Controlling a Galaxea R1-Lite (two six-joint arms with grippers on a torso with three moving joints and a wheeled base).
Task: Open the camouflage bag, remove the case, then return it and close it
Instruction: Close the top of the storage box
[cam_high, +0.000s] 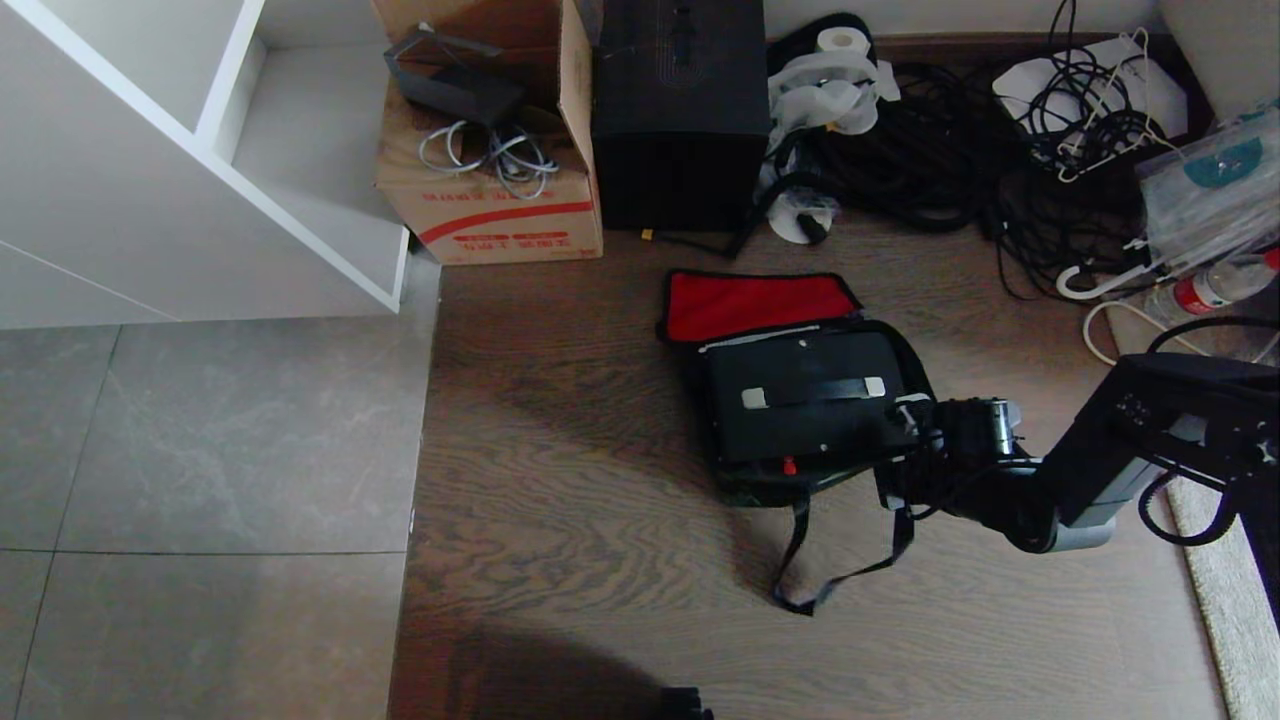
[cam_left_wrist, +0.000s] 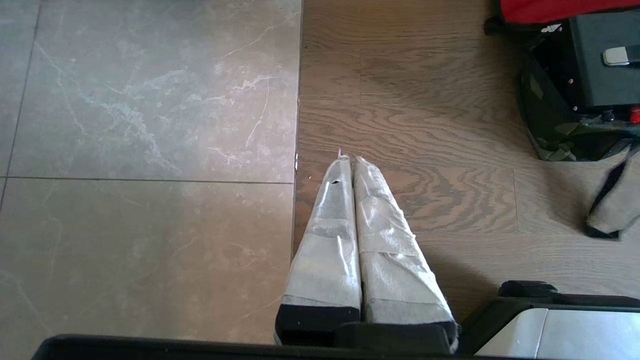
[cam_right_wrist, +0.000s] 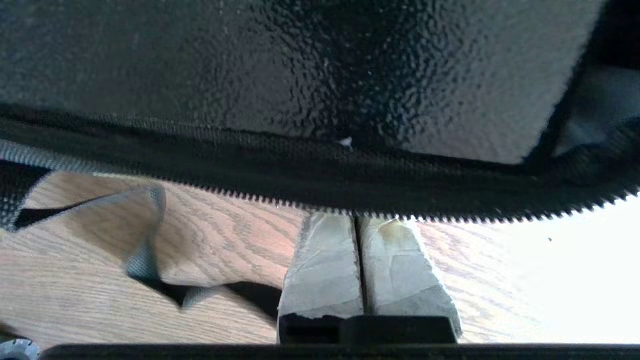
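Our right gripper (cam_right_wrist: 356, 220) has its fingers pinched on the zipper edge of the camouflage bag (cam_high: 745, 487), centre-right of the head view, the case (cam_high: 805, 400) inside. We should pull the bag's edge outward around the case.

The only printing in view is on the cardboard box (cam_high: 500, 215) in the head view: beneath a curved red stripe on its front face runs a row of red characters (Chinese, by their shape), too small to make out. A plastic bottle (cam_high: 1215, 290) at the right edge carries a red label, and a clear packet (cam_high: 1215, 175) above it bears a teal round mark; no words can be read on either. The two wrist views show no lettering
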